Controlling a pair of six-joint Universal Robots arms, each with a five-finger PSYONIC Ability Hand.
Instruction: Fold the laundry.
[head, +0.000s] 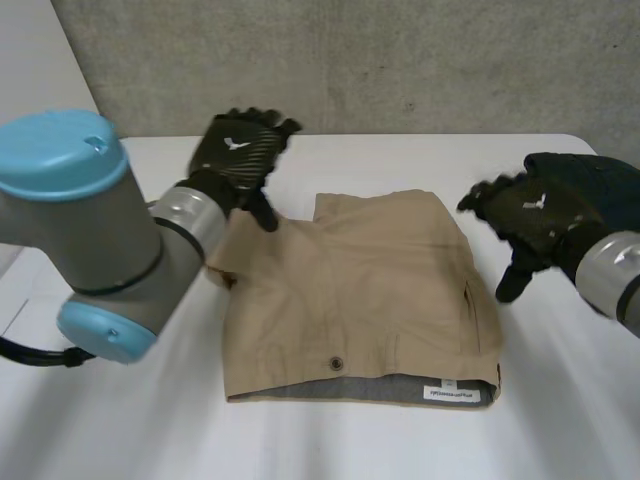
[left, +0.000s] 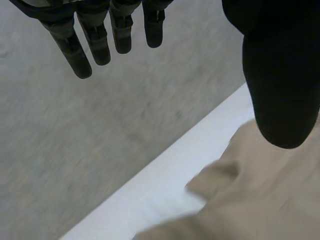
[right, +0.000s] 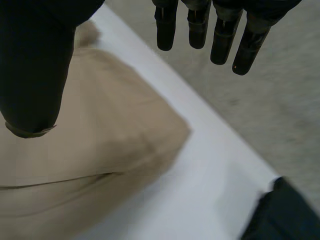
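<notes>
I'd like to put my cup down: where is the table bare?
The table is bare along the near edge before the tan trousers, and along the far edge. The right side is crowded: the right hand and a dark garment.

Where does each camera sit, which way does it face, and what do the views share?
Head view: between and behind the arms, looking down at the white table and tan garment; both arms, left hand, right hand show.
Left wrist view: on that wrist, looking along its open hand over the garment's edge.
Right wrist view: on that wrist, along its open hand over a garment corner.
Shared: the tan garment.
</notes>
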